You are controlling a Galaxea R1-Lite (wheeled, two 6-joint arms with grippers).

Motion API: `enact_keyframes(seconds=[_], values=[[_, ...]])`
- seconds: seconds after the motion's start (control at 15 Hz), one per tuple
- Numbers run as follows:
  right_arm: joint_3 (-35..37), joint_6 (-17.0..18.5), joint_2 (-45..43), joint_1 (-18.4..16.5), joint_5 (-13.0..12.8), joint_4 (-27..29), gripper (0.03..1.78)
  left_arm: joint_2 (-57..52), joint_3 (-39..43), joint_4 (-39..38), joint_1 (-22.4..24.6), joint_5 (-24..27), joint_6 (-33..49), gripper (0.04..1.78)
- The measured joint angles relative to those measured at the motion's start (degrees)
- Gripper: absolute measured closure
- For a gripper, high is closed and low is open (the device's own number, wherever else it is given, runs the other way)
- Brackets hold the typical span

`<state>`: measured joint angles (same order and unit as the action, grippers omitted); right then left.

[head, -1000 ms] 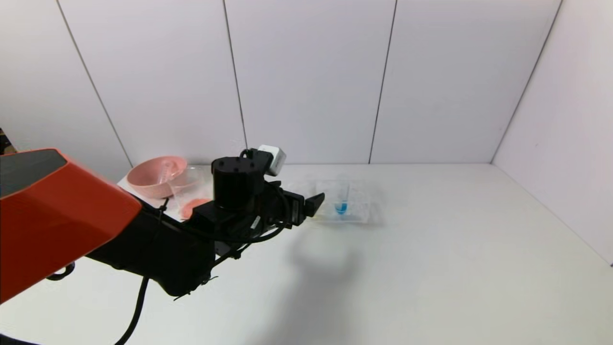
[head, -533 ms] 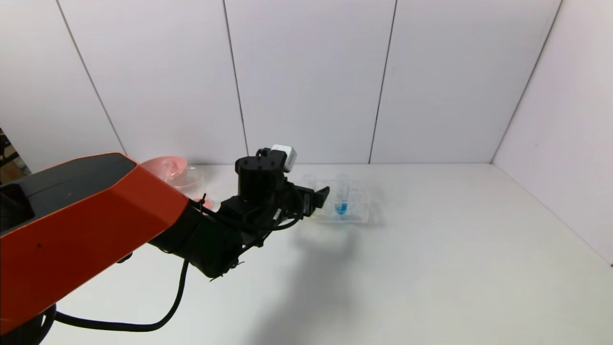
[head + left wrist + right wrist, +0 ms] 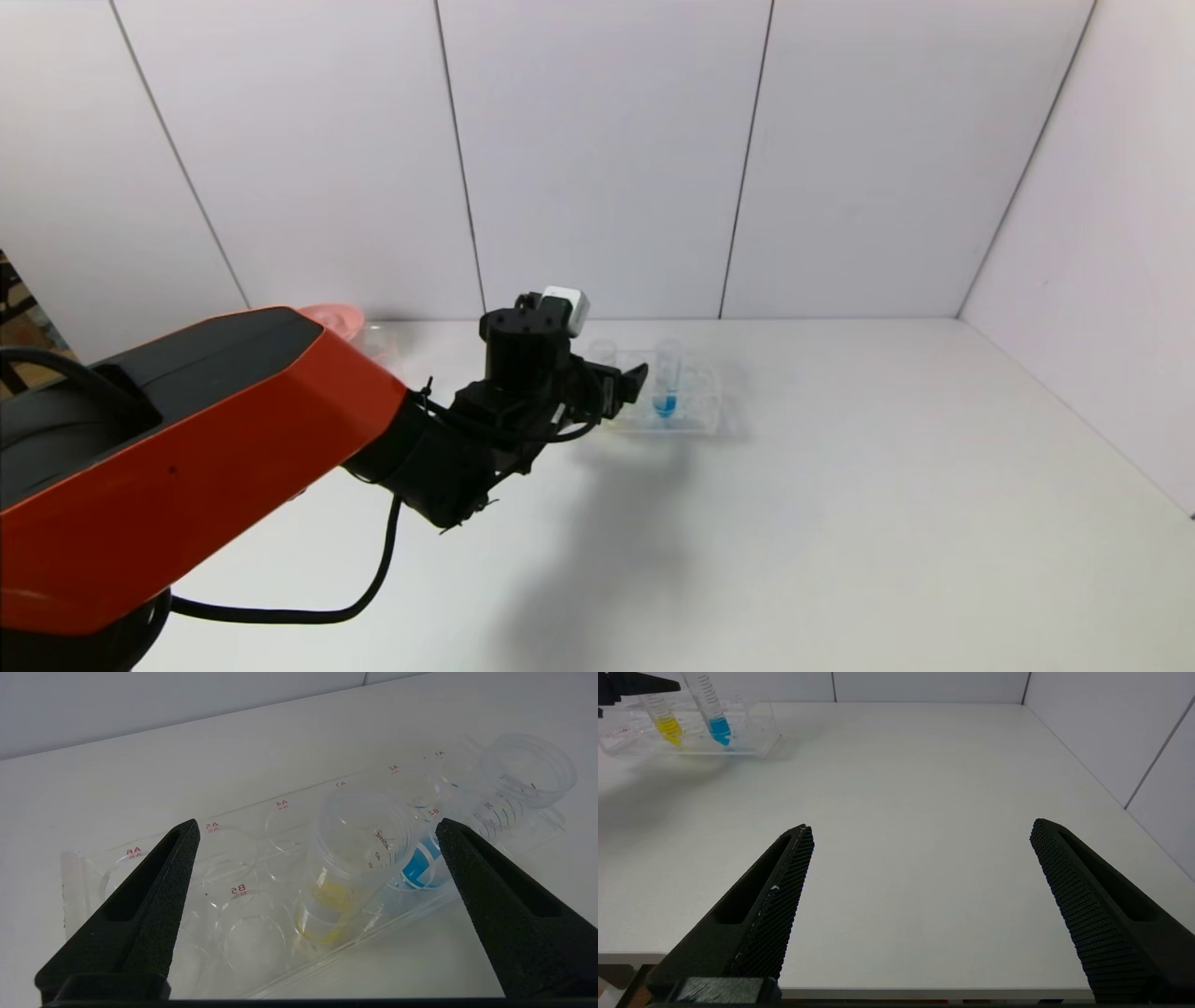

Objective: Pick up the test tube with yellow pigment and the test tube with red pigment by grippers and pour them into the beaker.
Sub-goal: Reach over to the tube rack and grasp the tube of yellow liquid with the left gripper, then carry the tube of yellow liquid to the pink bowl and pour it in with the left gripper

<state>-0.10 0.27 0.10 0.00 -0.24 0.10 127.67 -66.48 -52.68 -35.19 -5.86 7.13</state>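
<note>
Above the clear plastic rack, we hold our left hand spread wide, empty, straddling the slim clear yellow-tipped test tube for grasping.

White matte table, smooth. Pale panelled walls behind and on the right, dark vertical seams. Lighting even, seemingly from overhead; soft shadows.
</note>
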Motion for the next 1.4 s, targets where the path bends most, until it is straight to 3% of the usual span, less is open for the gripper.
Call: enact_keyframes(seconds=[0.6,0.87,1.13,1.2,1.4], values=[[0.00,0.00,0.00,0.00,-0.02,0.00,0.11,2.04,-1.83,-0.05,0.05,-1.24,-0.41,0.11],[0.00,-0.02,0.00,0.00,-0.02,0.00,0.11,1.55,-1.72,-0.02,0.05,-1.22,-0.50,0.52],[0.00,-0.02,0.00,0.00,-0.02,0.00,0.11,0.35,-1.50,0.17,-0.17,-1.00,-0.68,1.25],[0.00,-0.02,0.00,0.00,-0.02,0.00,0.11,0.00,-1.39,0.20,-0.22,-1.02,-0.72,1.34],[0.00,-0.02,0.00,0.00,-0.02,0.00,0.11,-0.59,-1.08,0.17,-0.30,-1.16,-0.74,1.37]])
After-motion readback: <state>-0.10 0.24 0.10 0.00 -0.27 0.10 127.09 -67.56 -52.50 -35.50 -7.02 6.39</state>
